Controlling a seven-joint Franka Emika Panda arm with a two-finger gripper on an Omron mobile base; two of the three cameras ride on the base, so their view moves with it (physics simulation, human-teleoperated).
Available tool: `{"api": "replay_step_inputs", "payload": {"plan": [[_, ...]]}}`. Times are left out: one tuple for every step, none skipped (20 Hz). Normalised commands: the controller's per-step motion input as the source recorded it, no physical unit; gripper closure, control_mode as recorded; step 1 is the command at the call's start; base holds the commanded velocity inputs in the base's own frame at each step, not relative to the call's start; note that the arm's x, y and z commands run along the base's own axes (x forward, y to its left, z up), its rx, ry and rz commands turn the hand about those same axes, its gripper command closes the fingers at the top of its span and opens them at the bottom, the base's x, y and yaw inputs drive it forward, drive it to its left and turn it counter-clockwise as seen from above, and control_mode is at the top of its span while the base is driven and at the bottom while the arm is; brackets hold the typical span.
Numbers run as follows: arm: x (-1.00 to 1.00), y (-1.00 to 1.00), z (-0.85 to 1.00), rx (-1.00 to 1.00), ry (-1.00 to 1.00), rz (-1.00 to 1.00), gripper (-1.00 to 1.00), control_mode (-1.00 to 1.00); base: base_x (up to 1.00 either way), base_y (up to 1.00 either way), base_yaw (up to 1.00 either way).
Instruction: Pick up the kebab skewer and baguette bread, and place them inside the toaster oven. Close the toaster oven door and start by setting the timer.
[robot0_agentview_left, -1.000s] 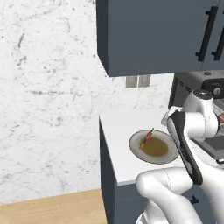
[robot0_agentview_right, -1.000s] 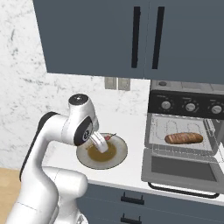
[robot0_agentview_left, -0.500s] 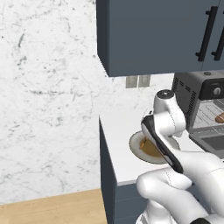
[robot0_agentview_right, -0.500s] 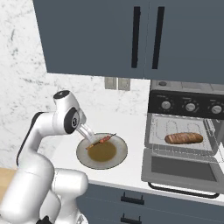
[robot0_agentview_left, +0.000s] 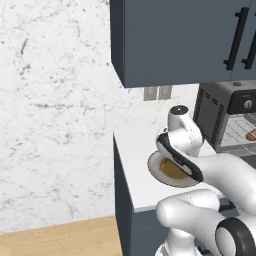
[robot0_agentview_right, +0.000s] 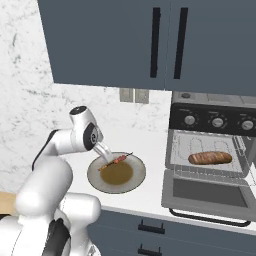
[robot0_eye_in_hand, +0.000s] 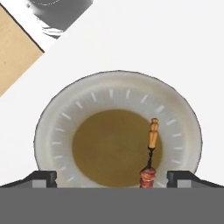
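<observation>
On the left of the tabletop (robot0_agentview_right: 150, 145), the plate (robot0_agentview_right: 100, 181) carries the kebab skewer (robot0_agentview_right: 116, 160), lying across its brown centre toward the rim. The hand (robot0_eye_in_hand: 111, 178) hovers over the plate with its fingertips wide apart, gripping nothing. The skewer sits off to one side between them, close to one fingertip (robot0_eye_in_hand: 180, 177), so a closure from here could clip only its end and flick it off the plate, or push the plate. To the right, the baguette bread (robot0_agentview_right: 210, 158) already rests on the rack of the toaster oven (robot0_agentview_right: 215, 150), whose toaster oven door (robot0_agentview_right: 210, 194) hangs open, a possible snag when carrying the skewer across.
</observation>
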Motion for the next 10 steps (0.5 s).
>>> {"api": "replay_step_inputs", "payload": {"plan": [[0.38, 0.0, -0.31, 0.01, 0.0, 0.0, -1.0, -1.0, 0.0, 0.0, 0.0], [0.36, -0.06, -0.32, 0.03, 0.0, 0.0, -1.0, -1.0, 0.0, 0.0, 0.0], [0.34, -0.16, -0.33, 0.05, 0.0, 0.0, -1.0, -1.0, 0.0, 0.0, 0.0], [0.35, -0.16, -0.28, 0.05, 0.0, 0.0, -1.0, -1.0, 0.0, 0.0, 0.0], [0.34, -0.16, -0.29, 0.05, 0.0, 0.0, -1.0, -1.0, 0.0, 0.0, 0.0], [0.31, -0.17, -0.28, 0.06, 0.0, 0.0, -1.0, -1.0, 0.0, 0.0, 0.0], [0.29, -0.16, -0.29, 0.06, 0.0, 0.0, -1.0, -1.0, 0.0, 0.0, 0.0], [0.28, -0.15, -0.26, 0.05, 0.0, 0.0, -1.0, -1.0, 0.0, 0.0, 0.0], [0.3, -0.06, -0.22, 0.03, 0.0, 0.0, -1.0, -1.0, 0.0, 0.0, 0.0], [0.33, 0.0, -0.17, 0.0, 0.0, 0.0, -1.0, -1.0, 0.0, 0.0, 0.0]]}}
